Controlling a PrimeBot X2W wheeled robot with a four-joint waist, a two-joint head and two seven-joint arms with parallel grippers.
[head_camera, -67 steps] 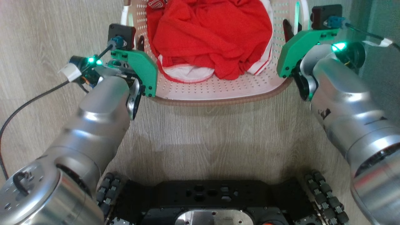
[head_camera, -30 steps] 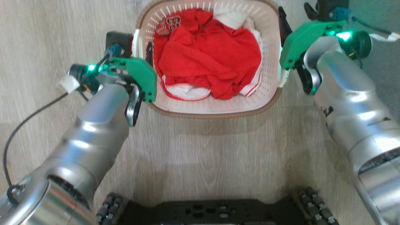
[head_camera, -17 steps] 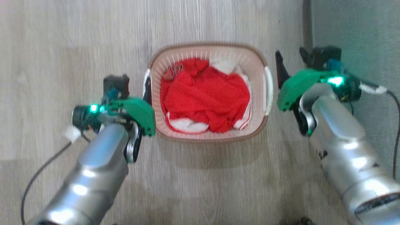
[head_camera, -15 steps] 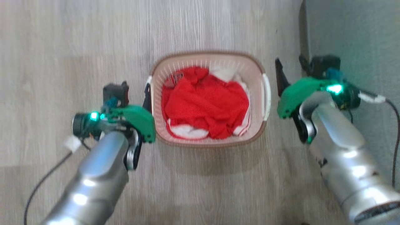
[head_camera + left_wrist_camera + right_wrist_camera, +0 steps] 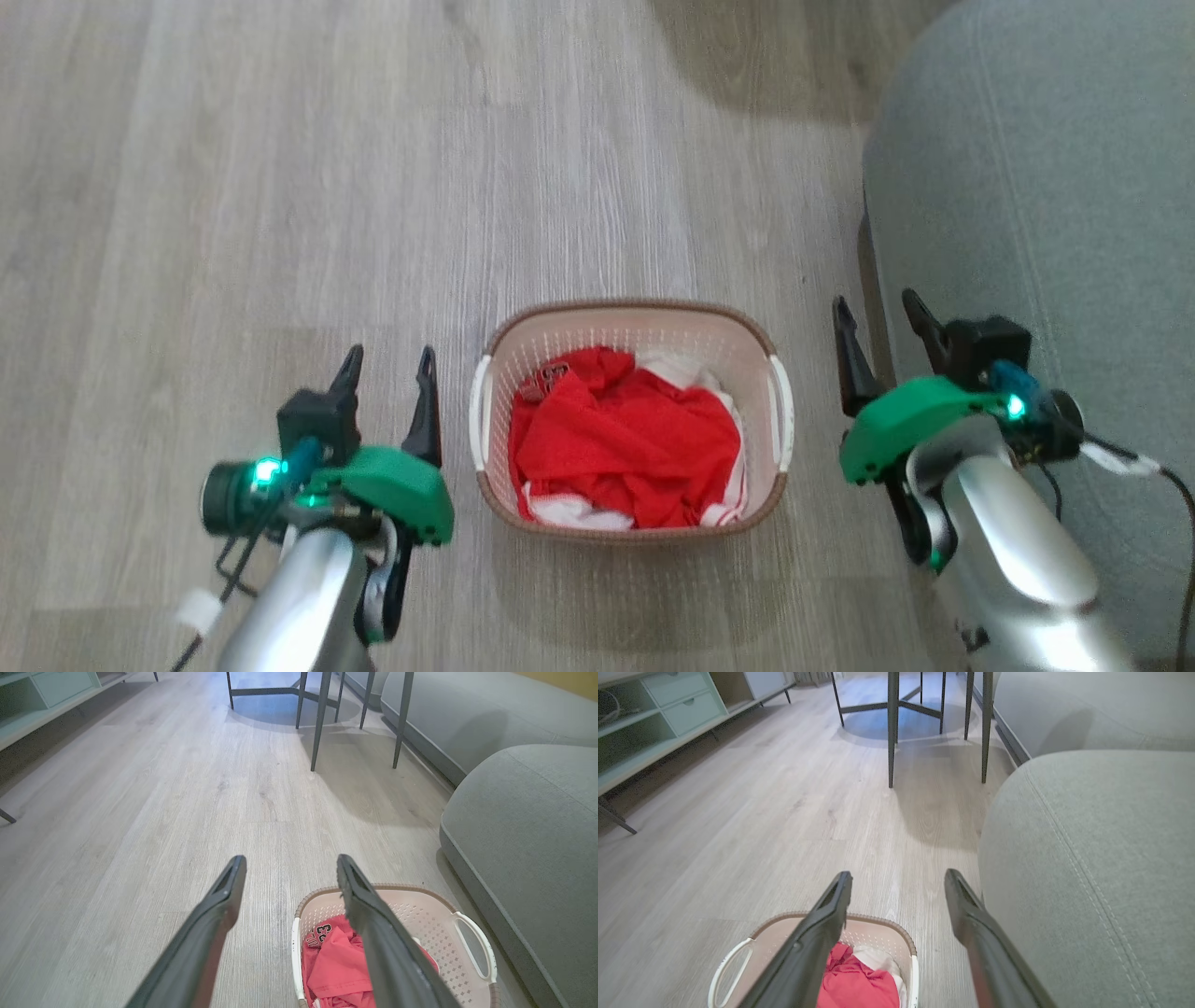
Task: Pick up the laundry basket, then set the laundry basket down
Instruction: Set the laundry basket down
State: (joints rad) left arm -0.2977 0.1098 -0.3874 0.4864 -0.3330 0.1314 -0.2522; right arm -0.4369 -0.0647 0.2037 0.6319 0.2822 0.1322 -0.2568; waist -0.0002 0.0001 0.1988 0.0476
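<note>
Head view: the laundry basket (image 5: 635,534) sits on the floor (image 5: 280,187), seemingly flat, between the left gripper (image 5: 390,359) and the right gripper (image 5: 874,308), both spread wide and empty. Left wrist view: the fingers (image 5: 210,924) hang clear of the basket. Right wrist view: likewise, so the set-down looks finished.

Lettering stood in one place: dark, white-edged characters (image 5: 322,930) were printed on the red garment (image 5: 332,963) in the laundry basket (image 5: 420,914). In the left wrist view they read roughly "C3", partly lost in a fold. In the head view the print was too small to read.
</note>
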